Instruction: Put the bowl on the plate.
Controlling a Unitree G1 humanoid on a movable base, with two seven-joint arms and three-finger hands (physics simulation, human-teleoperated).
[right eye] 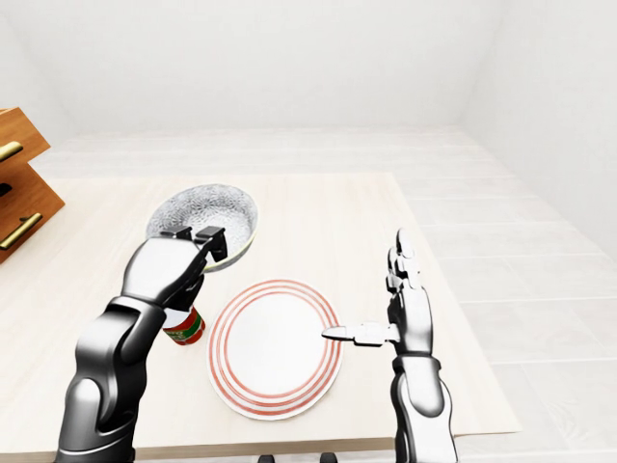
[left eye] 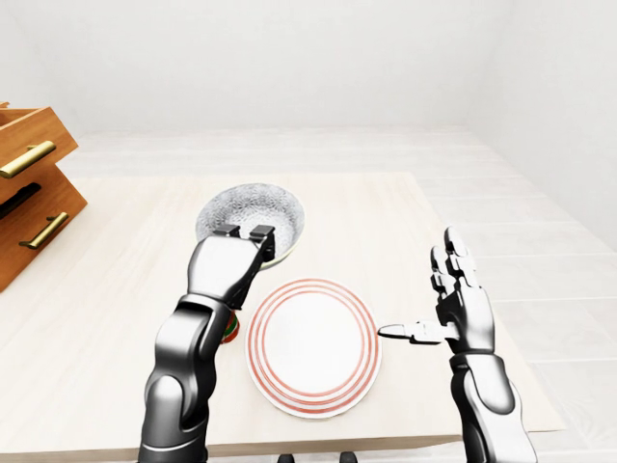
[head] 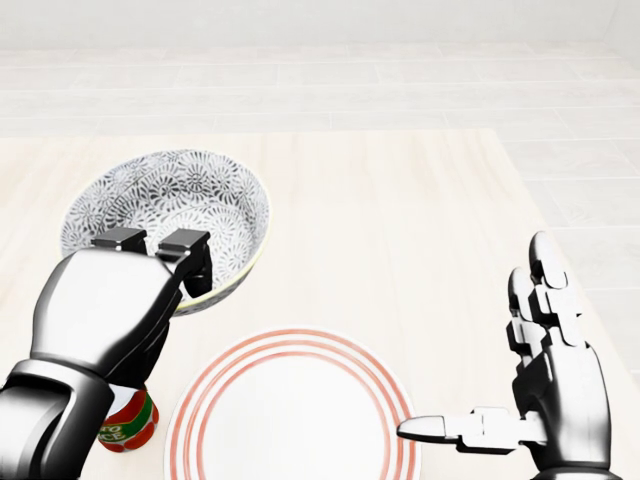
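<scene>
1. The grey-and-white floral-patterned ceramic bowl is tilted, its opening turned toward the camera, at about ten o'clock from the plate in the head view; whether its base rests on the table or is lifted off it cannot be told
2. The robot's glossy white left hand pinches the bowl's near rim, two dark fingertips hooked over the edge from the six o'clock side
3. The white round plate with red concentric rings lies flat on the table, just beside the bowl at its five o'clock, the two rims close together in the head view
4. The right hand is spread, fingers straight and pointing toward twelve o'clock, thumb stretched toward nine o'clock with its tip just beside the plate's three o'clock edge, holding nothing
5. A small red-and-green can stands upright under the left forearm, at the plate's nine o'clock
6. All sit on a pale wooden table; a brown wooden drawer unit with brass handles stands at its ten o'clock corner in the left-eye view
</scene>
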